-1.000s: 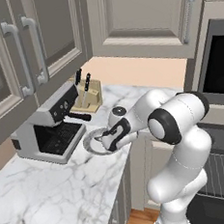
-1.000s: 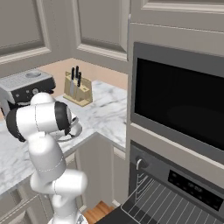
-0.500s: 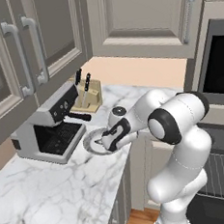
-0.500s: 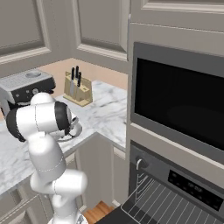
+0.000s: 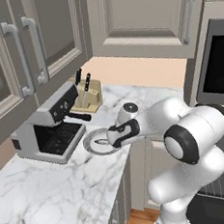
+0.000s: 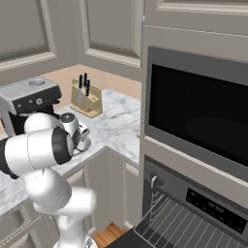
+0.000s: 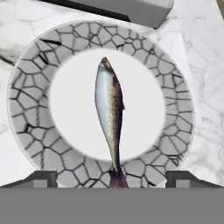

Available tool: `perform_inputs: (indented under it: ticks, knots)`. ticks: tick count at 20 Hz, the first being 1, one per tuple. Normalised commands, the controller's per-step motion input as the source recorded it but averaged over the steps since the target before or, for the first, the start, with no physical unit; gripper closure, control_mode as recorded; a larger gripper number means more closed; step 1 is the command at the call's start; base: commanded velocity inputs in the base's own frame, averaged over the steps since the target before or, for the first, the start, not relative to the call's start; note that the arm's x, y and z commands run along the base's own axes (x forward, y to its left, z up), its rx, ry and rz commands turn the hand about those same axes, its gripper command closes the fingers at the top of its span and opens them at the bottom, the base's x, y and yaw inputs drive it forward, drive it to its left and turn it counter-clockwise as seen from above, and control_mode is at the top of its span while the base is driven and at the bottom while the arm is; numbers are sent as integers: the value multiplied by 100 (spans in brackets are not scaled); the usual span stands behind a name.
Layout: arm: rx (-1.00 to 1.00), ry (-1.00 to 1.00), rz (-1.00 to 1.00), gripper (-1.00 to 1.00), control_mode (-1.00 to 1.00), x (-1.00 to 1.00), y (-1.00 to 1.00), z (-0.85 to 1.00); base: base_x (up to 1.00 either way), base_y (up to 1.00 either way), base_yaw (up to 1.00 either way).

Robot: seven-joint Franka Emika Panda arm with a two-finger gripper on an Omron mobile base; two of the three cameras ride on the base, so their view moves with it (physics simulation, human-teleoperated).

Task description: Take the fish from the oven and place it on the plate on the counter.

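Fish (image 7: 109, 114): lies on the plate (image 7: 30, 105), across its pale centre, tail over the crackled near rim. Plate: on the marble worktop (image 5: 59, 196), just beside the coffee machine (image 5: 47, 132). Fingers (image 7: 43, 178): spread wide above the plate, released, grasping nothing.

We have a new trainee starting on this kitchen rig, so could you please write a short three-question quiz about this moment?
1. True or false: the fish lies on the plate.
2. What stands beside the plate on the counter: A coffee machine, B toaster, C kettle?
3. Fill in: the oven door is ____.

Key: 1 true; 2 A, the coffee machine; 3 open, with its wire rack showing.
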Motion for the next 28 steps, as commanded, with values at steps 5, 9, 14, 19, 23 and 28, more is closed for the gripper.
perform_inputs:
  ticks: [5,9,14,19,23,28]
  knots:
    - [4,4,-3,-100,-100,-35,-41,88,0,0,0]
    - [0,20,-10,-100,-100,-39,-48,100,0,0,0]
    - [1,25,-15,-100,-100,-60,-51,100,0,0,0]
    - [10,8,-21,-100,-100,-99,-46,41,0,0,0]
    - [9,0,-27,-100,-100,-100,-3,39,0,0,0]
    - [8,-5,-32,-100,-100,-100,0,57,0,0,0]
